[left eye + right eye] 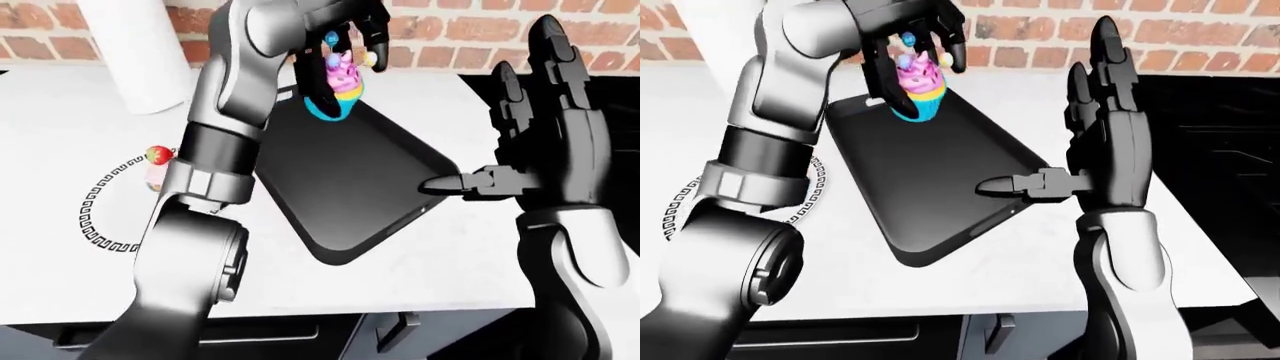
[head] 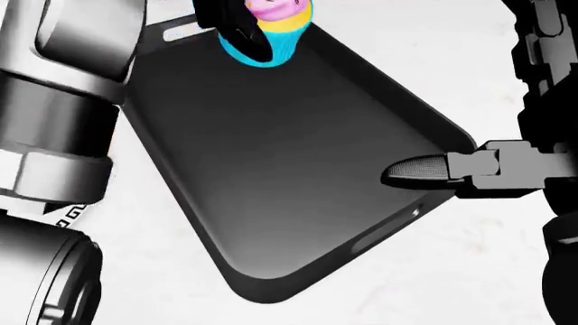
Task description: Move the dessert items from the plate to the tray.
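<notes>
My left hand (image 1: pixel 345 45) is shut on a cupcake (image 1: pixel 342 84) with pink frosting, a yellow band and a blue wrapper. It holds the cupcake tilted just above the top end of the black tray (image 1: pixel 350 176). The cupcake also shows in the right-eye view (image 1: pixel 917 90) and the head view (image 2: pixel 271 30). A white plate with a black key-pattern rim (image 1: pixel 100 214) lies left of the tray, mostly hidden by my left arm. A pink dessert with a strawberry (image 1: pixel 157 159) stands on it. My right hand (image 1: pixel 545 142) is open, fingers spread, at the tray's right edge.
A white cylinder (image 1: pixel 135 52) stands at the upper left of the white counter (image 1: pixel 440 262). A red brick wall (image 1: pixel 470 30) runs along the top. A black surface (image 1: pixel 1210 165) lies to the right of the counter. Dark drawers (image 1: pixel 380 330) run below the counter's edge.
</notes>
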Controlling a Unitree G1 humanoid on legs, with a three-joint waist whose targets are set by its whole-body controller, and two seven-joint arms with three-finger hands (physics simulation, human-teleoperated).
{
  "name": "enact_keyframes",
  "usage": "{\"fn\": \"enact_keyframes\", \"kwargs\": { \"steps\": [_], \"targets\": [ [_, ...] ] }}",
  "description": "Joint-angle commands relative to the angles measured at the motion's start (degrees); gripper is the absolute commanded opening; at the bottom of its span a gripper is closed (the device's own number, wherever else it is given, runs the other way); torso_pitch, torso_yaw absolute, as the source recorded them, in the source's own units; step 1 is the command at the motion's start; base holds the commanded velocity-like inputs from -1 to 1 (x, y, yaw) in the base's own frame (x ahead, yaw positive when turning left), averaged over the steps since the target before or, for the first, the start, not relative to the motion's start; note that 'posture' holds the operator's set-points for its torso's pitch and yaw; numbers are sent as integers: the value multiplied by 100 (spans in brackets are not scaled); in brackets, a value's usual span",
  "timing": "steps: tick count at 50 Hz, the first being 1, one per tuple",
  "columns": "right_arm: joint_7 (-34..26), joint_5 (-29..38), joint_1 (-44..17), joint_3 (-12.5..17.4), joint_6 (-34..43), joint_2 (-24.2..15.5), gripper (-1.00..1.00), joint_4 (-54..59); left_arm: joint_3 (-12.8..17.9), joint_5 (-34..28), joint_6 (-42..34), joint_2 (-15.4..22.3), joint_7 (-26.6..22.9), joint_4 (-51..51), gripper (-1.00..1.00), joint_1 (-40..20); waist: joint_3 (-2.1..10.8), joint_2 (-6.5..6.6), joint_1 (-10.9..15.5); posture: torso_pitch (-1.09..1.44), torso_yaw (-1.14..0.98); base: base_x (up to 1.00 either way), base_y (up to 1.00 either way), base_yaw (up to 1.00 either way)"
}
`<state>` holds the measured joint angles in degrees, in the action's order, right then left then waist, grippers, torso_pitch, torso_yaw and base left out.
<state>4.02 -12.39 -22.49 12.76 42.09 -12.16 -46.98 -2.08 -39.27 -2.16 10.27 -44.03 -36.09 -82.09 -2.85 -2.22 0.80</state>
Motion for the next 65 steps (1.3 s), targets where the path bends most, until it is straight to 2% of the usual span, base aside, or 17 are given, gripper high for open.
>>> {"fn": "enact_keyframes", "kwargs": {
  "steps": [1,6,8,21,25,34,38,40,42,44,48,50,51,57,63,65],
  "targets": [
    [15,-12,-122,55,-128,-52,100,-169,16,-93,433,-38,293,-177,-54,-262,163,-21,2,0,0,0,0,0],
    [38,-81,-124,149,-37,-111,100,-251,-74,-362,1051,-153,671,-1199,-54,-459,185,-37,5,0,0,0,0,0],
    [52,-115,-133,169,-29,-115,100,-267,-17,-396,1168,-213,851,-1493,-54,-545,191,-41,-3,0,0,0,0,0],
    [114,-129,-78,139,-75,-113,100,-297,-27,-292,1082,-739,1431,-1623,-49,-221,204,-64,-14,0,0,0,0,0],
    [121,-93,-11,86,-163,-64,100,-280,-42,-247,1110,-869,1854,-1905,-49,-232,216,-69,-12,0,0,0,0,0],
    [161,-89,-34,56,-83,-39,100,-375,-92,-177,1119,-1070,2344,-2252,-39,-101,243,-70,-18,0,0,0,0,0],
    [188,-106,-107,69,26,-63,100,-425,-86,-103,1109,-1100,2405,-2334,-25,-102,248,-68,-23,0,0,0,0,0],
    [198,-111,-124,60,40,-56,100,-443,-76,-38,1110,-1122,2446,-2361,-7,-34,247,-67,-23,0,0,0,0,0],
    [194,-116,-99,73,27,-50,100,-447,-81,19,1065,-1151,2436,-2324,-6,27,245,-66,-25,0,0,0,0,0],
    [203,-153,-154,107,117,-77,100,-495,-102,19,1059,-1145,2444,-2326,6,46,249,-67,-21,0,0,0,0,0],
    [237,-159,-186,96,148,-90,100,-489,-129,24,1059,-1137,2417,-2318,46,74,256,-69,-18,0,0,0,0,0],
    [246,-177,-224,98,192,-97,100,-508,-130,22,1043,-1126,2390,-2279,76,91,257,-69,-19,0,0,0,0,0],
    [250,-178,-244,107,226,-121,100,-516,-128,19,1047,-1114,2396,-2286,100,97,257,-68,-21,0,0,0,0,0],
    [265,-223,-317,131,312,-168,100,-542,-162,-34,1060,-1148,2390,-2299,100,137,256,-68,-19,0,0,0,0,0],
    [263,-251,-293,157,287,-186,100,-542,-116,-109,1082,-960,2352,-2376,100,-92,261,-73,-16,0,0,0,0,0],
    [262,-253,-270,162,261,-183,100,-534,-42,-40,1017,-865,2205,-2333,100,-258,259,-70,-19,0,0,0,0,0]
  ]
}}
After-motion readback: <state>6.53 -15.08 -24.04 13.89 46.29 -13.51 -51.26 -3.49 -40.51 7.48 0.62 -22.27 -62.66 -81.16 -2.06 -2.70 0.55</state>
